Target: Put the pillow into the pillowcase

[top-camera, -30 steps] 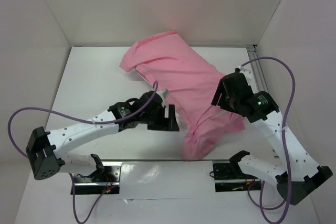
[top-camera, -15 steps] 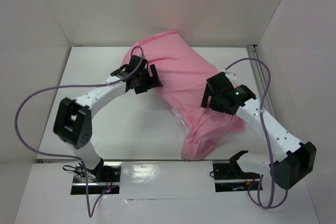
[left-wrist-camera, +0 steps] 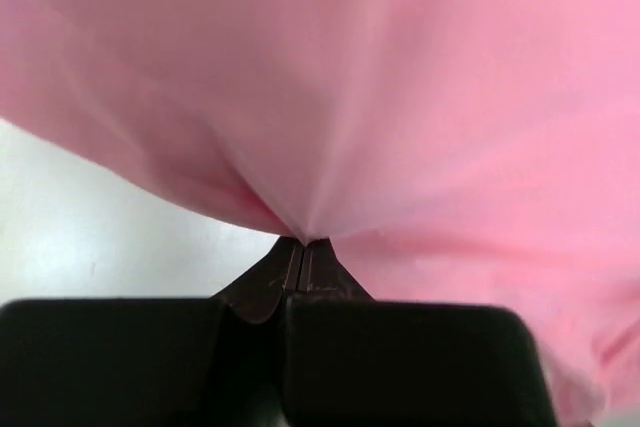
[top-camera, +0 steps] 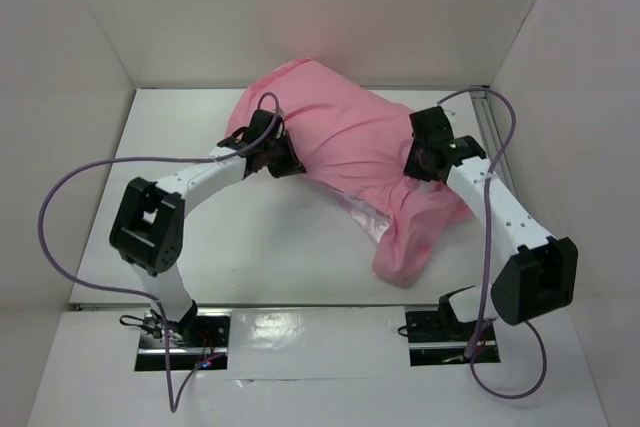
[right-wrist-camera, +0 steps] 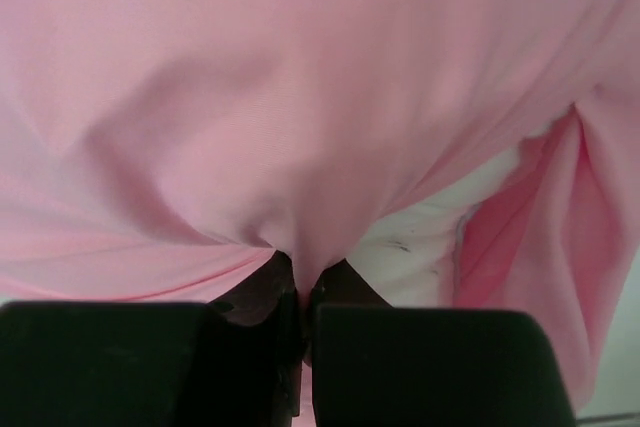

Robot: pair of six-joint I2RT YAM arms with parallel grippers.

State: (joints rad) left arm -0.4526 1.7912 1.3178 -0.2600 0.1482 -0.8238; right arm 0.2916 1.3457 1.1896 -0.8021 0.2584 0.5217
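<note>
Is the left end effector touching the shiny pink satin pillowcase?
Touching. The left wrist view shows the left end effector shut on a fold of the shiny pink satin pillowcase, the cloth puckering at its tips.

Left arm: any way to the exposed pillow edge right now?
Probably not. The left gripper is shut on the pillowcase, so it must let go first; the pillow shows only as a white strip under the near edge, close by the right gripper.
</note>
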